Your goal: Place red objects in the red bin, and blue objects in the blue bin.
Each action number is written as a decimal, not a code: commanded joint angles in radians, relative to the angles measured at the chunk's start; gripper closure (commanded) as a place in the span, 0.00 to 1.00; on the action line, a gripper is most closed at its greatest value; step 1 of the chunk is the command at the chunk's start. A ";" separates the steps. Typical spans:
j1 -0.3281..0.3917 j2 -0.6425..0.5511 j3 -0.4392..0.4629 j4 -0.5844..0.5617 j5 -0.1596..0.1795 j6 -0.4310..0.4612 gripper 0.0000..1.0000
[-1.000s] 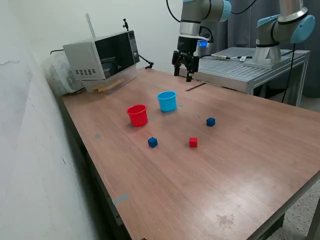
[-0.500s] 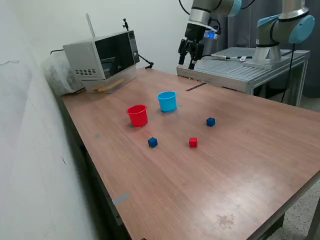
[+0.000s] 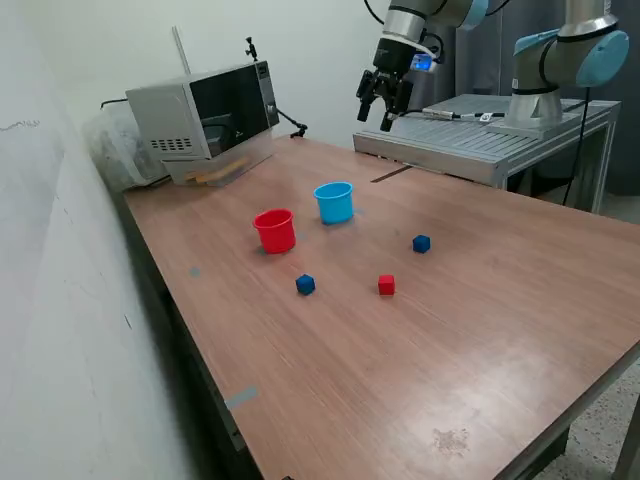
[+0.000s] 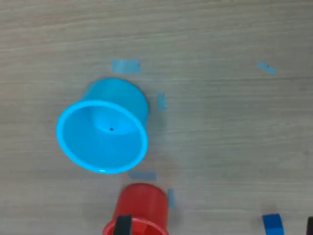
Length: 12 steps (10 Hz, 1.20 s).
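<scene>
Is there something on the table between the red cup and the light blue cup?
No. In the wrist view only bare wood and small tape marks separate the red cup from the light blue cup.

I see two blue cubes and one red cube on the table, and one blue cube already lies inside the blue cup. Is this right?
Not quite. The blue cup is empty, as the wrist view shows. The two blue cubes and the red cube do lie on the table.
</scene>
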 commanded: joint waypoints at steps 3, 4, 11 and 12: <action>0.054 0.001 -0.015 0.283 0.208 -0.129 0.00; 0.139 0.012 -0.034 0.293 0.218 -0.131 0.00; 0.292 0.339 -0.212 0.300 0.206 -0.154 0.00; 0.292 0.372 -0.210 0.298 0.212 -0.227 0.00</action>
